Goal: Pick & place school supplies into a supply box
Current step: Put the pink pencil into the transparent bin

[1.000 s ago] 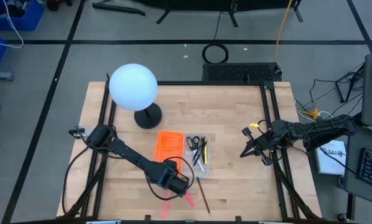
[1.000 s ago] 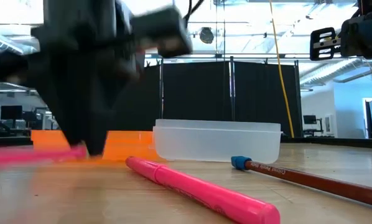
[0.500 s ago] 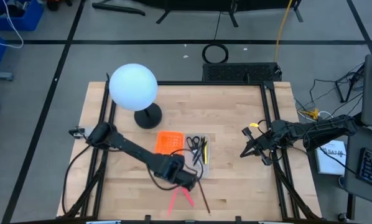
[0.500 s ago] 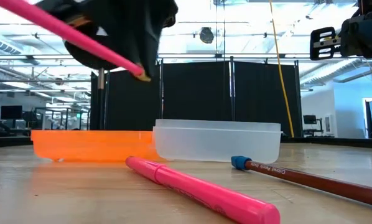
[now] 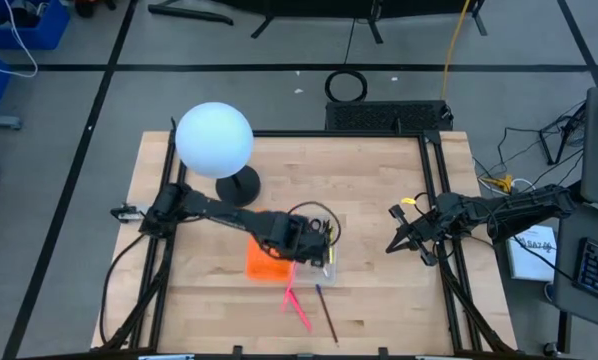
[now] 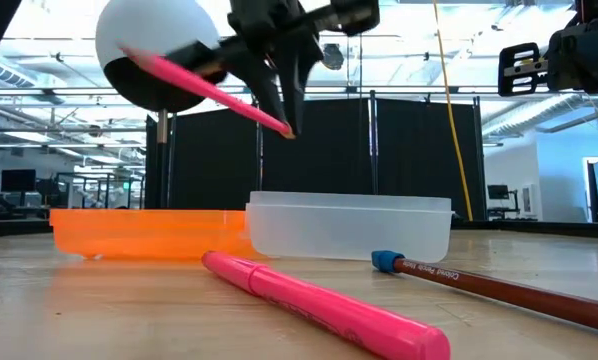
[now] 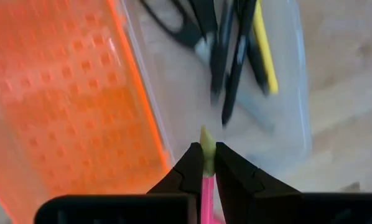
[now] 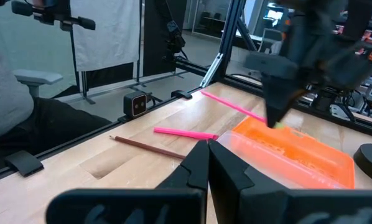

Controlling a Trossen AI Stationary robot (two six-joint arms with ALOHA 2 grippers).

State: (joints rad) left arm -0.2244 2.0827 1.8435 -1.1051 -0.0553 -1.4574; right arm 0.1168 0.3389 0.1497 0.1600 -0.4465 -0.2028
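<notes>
Step in hand: our left gripper [image 7: 204, 163], clamped on a pink pencil [image 6: 211, 92], hovered above the clear tray [image 6: 349, 228]. Next, we judged: lower, release. Right gripper [image 8: 206, 163] idle, fingers closed.

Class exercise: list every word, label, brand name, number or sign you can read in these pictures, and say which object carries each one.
No text can be read with certainty.
Long reddish-brown pencil with a blue end: a pale printed line near the blue end, too small to read.
White paper sheet beside the table: dark marks, too small to read.
Clear plastic tray, orange gridded panel, and the thin pink pencil held by the left gripper: no writing visible.
</notes>
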